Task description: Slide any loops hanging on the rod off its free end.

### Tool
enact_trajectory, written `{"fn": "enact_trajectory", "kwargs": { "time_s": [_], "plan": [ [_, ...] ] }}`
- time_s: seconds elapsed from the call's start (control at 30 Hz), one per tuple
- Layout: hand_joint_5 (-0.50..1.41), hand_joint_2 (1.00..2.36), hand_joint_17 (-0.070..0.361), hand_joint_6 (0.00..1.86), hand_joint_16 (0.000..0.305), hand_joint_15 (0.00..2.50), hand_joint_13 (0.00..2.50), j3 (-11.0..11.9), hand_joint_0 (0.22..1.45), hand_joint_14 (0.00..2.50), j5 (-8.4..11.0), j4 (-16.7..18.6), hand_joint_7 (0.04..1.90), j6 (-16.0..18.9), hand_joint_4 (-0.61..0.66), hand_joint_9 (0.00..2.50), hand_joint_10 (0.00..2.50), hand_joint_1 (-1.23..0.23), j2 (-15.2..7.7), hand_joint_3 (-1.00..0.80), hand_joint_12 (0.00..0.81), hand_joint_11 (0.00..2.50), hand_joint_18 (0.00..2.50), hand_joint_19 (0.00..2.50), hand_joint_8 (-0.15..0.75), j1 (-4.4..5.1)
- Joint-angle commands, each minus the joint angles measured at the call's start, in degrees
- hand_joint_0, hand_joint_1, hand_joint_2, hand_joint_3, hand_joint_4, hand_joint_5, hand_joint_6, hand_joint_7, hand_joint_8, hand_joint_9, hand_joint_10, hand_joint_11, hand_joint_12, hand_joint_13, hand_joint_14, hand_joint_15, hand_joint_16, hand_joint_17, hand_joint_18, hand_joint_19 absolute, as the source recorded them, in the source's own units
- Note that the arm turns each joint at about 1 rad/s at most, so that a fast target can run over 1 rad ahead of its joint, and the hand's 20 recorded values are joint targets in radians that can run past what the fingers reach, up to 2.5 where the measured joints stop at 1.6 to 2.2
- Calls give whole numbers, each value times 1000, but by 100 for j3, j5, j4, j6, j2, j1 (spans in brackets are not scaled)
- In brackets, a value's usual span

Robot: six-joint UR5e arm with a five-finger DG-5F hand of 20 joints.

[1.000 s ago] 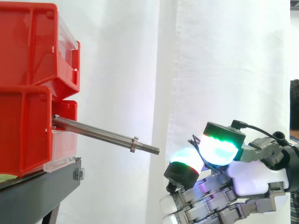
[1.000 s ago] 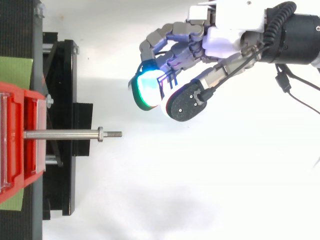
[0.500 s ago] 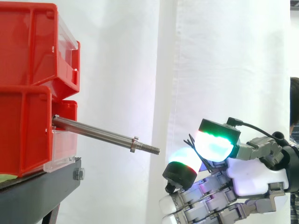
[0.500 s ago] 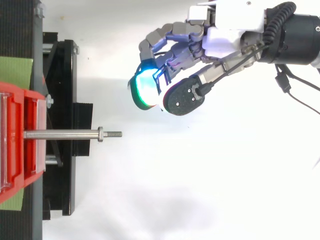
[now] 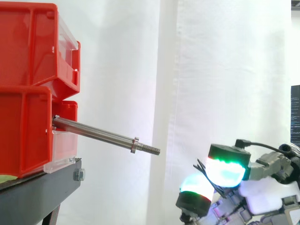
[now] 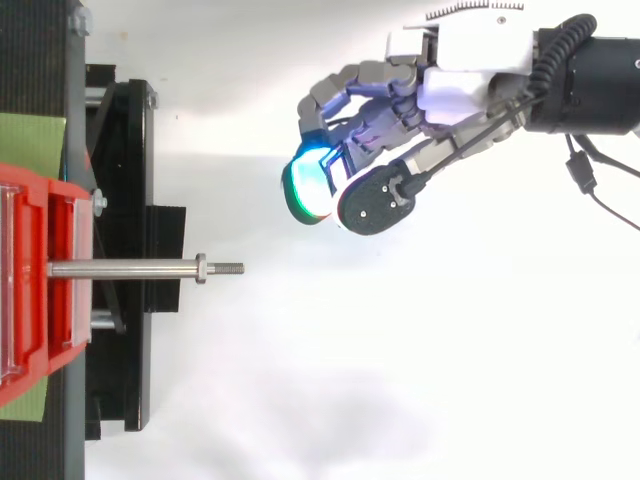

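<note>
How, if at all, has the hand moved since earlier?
Yes. In the side view the hand, pinching a thin loop, has sunk and drawn right, away from the rod.

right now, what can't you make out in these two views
Black loop: pinched in the hand and mostly hidden by the glowing pads in both views, so its full shape is unclear.
Hand: in the side view, the palm and lower fingers are cut off by the bottom and right edges.
Rod: in the side view, its fixed end is hidden behind the red bin.
</note>
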Motion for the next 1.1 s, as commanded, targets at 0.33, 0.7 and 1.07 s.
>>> {"fn": "enact_trajectory", "kwargs": {
  "time_s": [0.33,0.7,1.07],
  "plan": [
    [-128,1000,59,796,26,21,505,3,586,0,-4,-197,1263,-360,77,680,3,-532,208,-500,222,95,413,268,210,-8],
    [-115,1000,54,782,24,26,504,126,584,0,13,-206,1285,-360,38,688,0,-433,208,-500,209,63,382,276,195,-25],
    [-129,1000,50,792,22,22,493,126,601,0,4,-320,1291,-386,105,677,2,-623,217,-500,202,90,359,262,202,-25]
  ]
}}
